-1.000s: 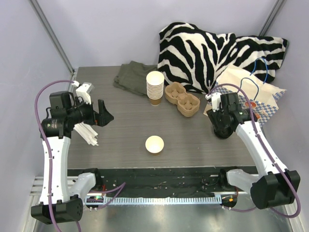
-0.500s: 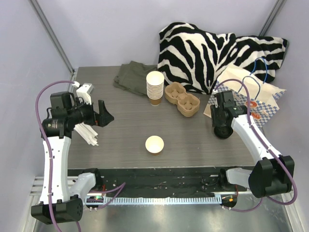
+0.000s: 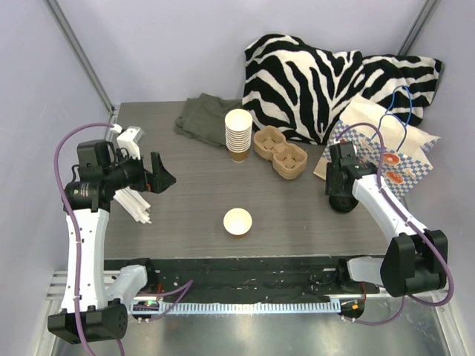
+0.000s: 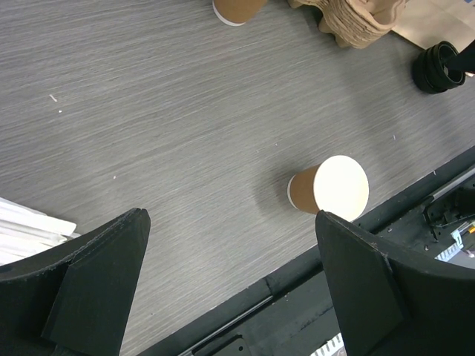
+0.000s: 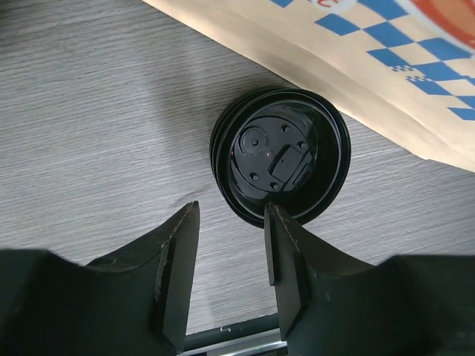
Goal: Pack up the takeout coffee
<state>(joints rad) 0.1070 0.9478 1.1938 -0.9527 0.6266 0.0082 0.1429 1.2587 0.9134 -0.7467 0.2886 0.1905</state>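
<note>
The takeout coffee cup, brown with a pale rim and no lid on it, stands upright near the table's front edge; in the left wrist view the cup is ahead and to the right of the fingers. My left gripper hovers wide open over the left of the table, holding nothing. A round black lid lies on the table by the paper bag. My right gripper hangs just above the lid, jaws partly apart with bare table between them, one fingertip over the lid's near rim.
A tall stack of cups and a pulp cup carrier stand at the back middle. The chequered paper bag lies at the right, a zebra cushion and green cloth behind. White sticks lie under the left arm.
My right arm has swung so that its gripper shifted slightly left over the black lid, and its jaws narrowed a little. The left arm and the cup have not moved.
</note>
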